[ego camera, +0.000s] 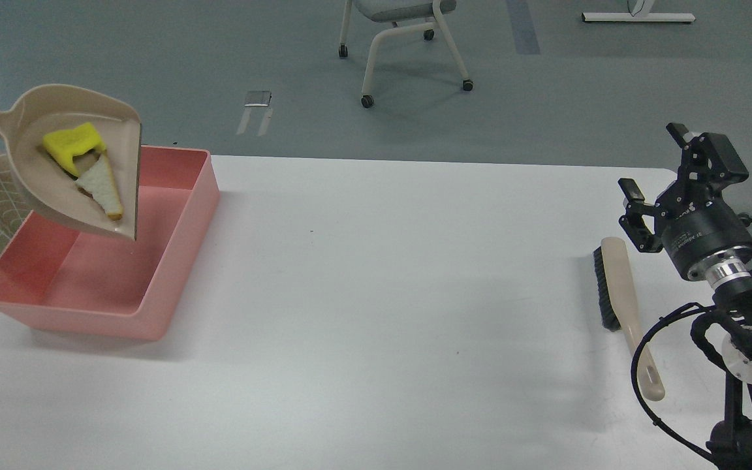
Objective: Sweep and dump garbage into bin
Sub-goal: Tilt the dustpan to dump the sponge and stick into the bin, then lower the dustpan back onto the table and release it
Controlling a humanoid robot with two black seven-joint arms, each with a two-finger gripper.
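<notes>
Tilting dustpan (56, 170) at ten o'clock spills garbage (89, 166) toward your bin (180, 215); right claw (657, 176) open, empty; left claw unseen

an office or lab room: grey-blue floor, a wheeled chair (402, 39) beyond the far edge of the plain white bench (382, 294), a white furniture foot (637, 17) at the top right, and a floor plate (258, 98).

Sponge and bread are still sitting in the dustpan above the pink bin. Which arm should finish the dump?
Left, probably. The dustpan is tilted over the bin, its handle leading off the left edge. The right gripper is far across the table, jaws open and empty, by the brush.
</notes>
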